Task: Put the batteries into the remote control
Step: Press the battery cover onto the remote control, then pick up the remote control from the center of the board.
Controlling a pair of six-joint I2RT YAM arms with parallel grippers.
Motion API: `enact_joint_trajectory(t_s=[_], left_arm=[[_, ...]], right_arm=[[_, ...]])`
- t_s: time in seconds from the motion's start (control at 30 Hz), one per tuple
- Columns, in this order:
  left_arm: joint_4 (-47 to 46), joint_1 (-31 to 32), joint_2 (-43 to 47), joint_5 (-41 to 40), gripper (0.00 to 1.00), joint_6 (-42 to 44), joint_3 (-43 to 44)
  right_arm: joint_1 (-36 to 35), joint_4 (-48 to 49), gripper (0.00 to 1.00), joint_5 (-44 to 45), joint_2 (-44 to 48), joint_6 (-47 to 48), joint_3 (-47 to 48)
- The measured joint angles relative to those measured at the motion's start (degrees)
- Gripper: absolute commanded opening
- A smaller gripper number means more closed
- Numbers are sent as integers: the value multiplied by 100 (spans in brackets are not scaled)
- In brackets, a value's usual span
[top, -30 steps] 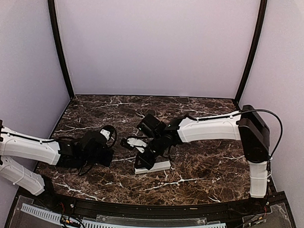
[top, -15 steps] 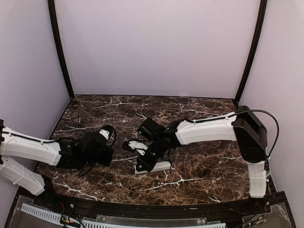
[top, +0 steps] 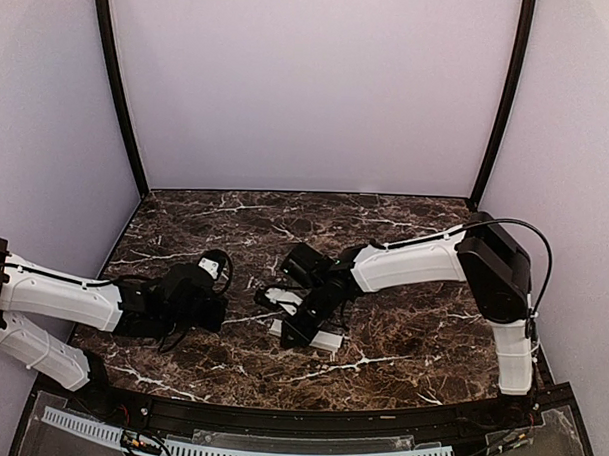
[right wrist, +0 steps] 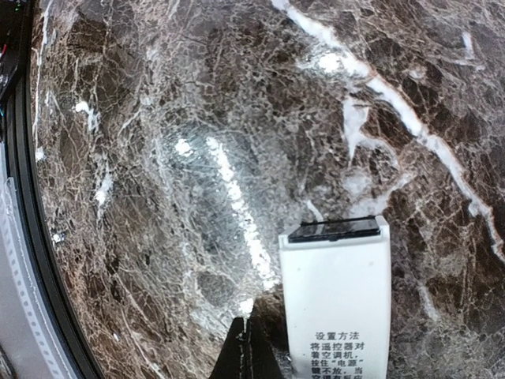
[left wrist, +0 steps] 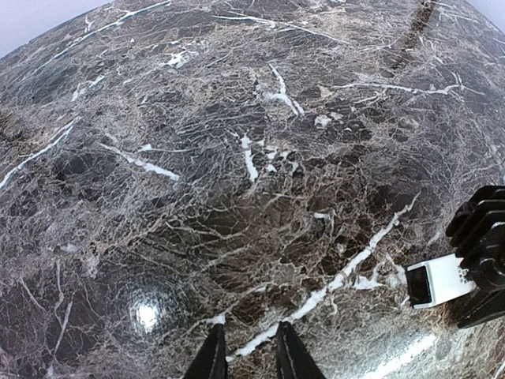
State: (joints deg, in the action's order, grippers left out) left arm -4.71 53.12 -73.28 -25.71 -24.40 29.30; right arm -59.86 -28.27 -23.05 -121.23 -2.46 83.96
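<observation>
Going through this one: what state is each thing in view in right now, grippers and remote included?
remote control: lying flat on the table, printed-label face up, not gripped.
left gripper: slightly open, nothing between its fingers.
right gripper: shut, empty, tips beside the remote control.
batteries: none visible in any view.

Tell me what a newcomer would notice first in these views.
The white remote control stands out most, lying flat on the dark marble table near its centre, printed face up with a dark window at one end. The right gripper hangs just beside it with fingers shut, while the left gripper hovers over the marble to the left, fingers slightly apart and empty. No batteries are in view.
</observation>
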Motion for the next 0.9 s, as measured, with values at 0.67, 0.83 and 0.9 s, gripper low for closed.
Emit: enact_joint_trajectory(t_s=[0.67,0.83,0.9], left_arm=[[-59,-4,28,-28,26,24,-61],[-79,-15,214,-44,28,24,-140],[-92,-15,254,-44,28,24,-151]], right_arm=[[-37,-369,67,1268,463,702,393],[-37,-632,67,1528,48,922,424],[-37,-673,65,1563,-4,949,424]])
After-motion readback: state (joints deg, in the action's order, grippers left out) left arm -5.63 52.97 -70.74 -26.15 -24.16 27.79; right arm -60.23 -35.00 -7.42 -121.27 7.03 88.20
